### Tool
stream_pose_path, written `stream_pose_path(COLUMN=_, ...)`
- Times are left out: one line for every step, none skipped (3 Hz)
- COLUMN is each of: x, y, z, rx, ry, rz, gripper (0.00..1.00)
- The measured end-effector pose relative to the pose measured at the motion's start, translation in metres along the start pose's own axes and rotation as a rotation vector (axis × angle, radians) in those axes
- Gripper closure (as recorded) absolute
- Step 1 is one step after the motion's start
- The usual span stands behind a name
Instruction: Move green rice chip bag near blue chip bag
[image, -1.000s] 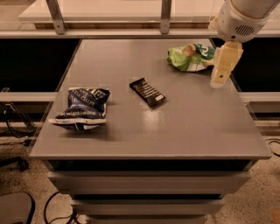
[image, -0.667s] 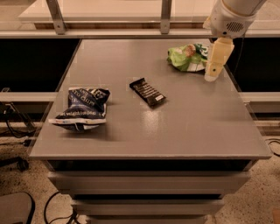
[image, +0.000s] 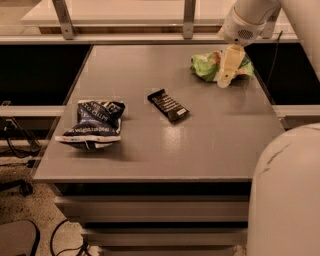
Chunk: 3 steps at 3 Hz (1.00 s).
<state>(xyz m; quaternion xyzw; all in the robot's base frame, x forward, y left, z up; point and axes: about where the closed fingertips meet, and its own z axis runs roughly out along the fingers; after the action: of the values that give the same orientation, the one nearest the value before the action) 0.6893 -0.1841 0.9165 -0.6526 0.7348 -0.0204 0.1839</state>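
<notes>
The end effector (image: 224, 79) hangs at the far right of the counter (image: 215, 150), pointing down from a pale arm that enters from the upper right corner. It sits directly in front of the green rice chip bag (image: 204, 66), overlapping the bag's right half, with its tip well above the counter surface. It cannot be told whether it is open or closed, or whether it has hold of the bag.

The green rice chip bag lies crumpled near the far right edge of the counter. The blue chip bag (image: 95, 125) lies well apart from it, near the front left edge. Between them, around the middle of the counter, lies a small black bar wrapper (image: 168, 105), set diagonally and touching neither bag.
</notes>
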Motion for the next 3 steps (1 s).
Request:
stream_pose_path(x=-0.0003, y=-0.0003, z=0.0003, rx=0.001, ry=0.000, rz=0.000, gripper=0.00)
stream_pose_path(x=-0.0028, y=-0.0029, z=0.0046, rx=0.019, ry=-0.014, rz=-0.018, gripper=0.00)
stream_pose_path(x=-0.0029, y=-0.0075, z=0.0101, rx=0.048, ry=-0.031, rz=-0.046, gripper=0.00)
